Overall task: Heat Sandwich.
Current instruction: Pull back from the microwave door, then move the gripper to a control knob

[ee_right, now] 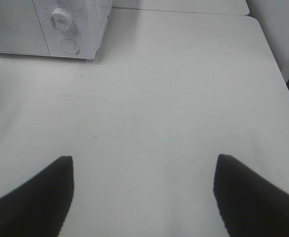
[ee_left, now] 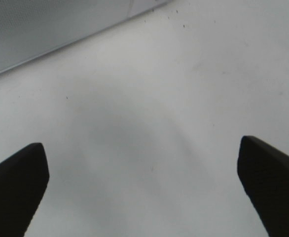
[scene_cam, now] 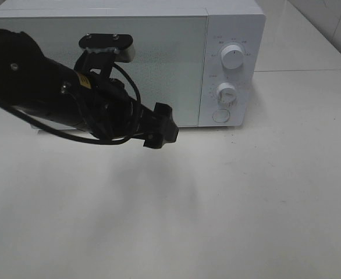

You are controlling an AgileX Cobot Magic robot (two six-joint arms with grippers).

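Left wrist view: my left gripper [ee_left: 142, 145] is spread wide and empty over the bare table [ee_left: 194, 84]. At twelve o'clock stands the microwave [scene_cam: 159, 58], door shut. My right gripper [ee_right: 144, 159] gapes empty too. The sandwich is nowhere visible; I judge it is inside, so nothing needs holding.

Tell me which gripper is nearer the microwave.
Left. The left gripper hangs open just in front of the microwave. The right gripper, also open, is farther back over the table, off the microwave's dial side.
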